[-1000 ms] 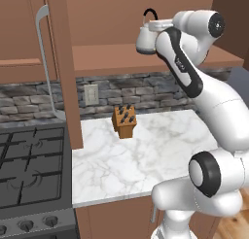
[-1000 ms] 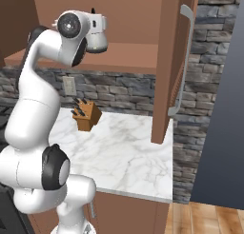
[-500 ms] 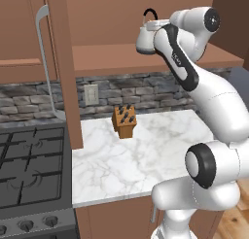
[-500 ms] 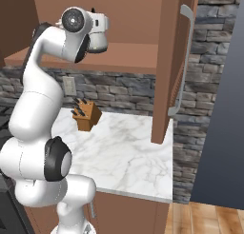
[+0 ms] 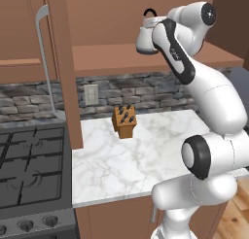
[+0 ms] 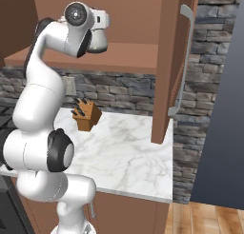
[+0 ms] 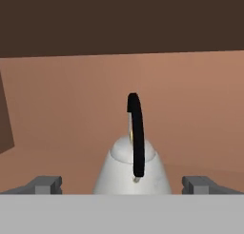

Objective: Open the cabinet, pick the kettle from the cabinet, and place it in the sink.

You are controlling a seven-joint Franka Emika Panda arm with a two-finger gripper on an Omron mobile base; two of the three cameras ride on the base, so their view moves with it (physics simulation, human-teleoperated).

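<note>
Kettle [image 7: 132,173] base cut off between wide-open gripper [image 7: 123,184] fingertips [image 7: 46,184], inside open cabinet [image 5: 104,58].

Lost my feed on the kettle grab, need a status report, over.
Gripper open, fingers either side of the kettle, not closed on it. Kettle upright on the cabinet shelf, doors open. Nothing between the fingers and the kettle.

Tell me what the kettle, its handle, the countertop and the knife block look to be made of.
Kettle: probably metal, with a smooth, pale silver-grey body and soft sheen.
Its handle: thin black arch with a matte look, perhaps plastic or coated metal; the render leaves it open.
Countertop: polished marble look, white with grey veining.
Knife block: wood, by its warm orange-brown colour, with dark knife handles standing in its slots.
</note>
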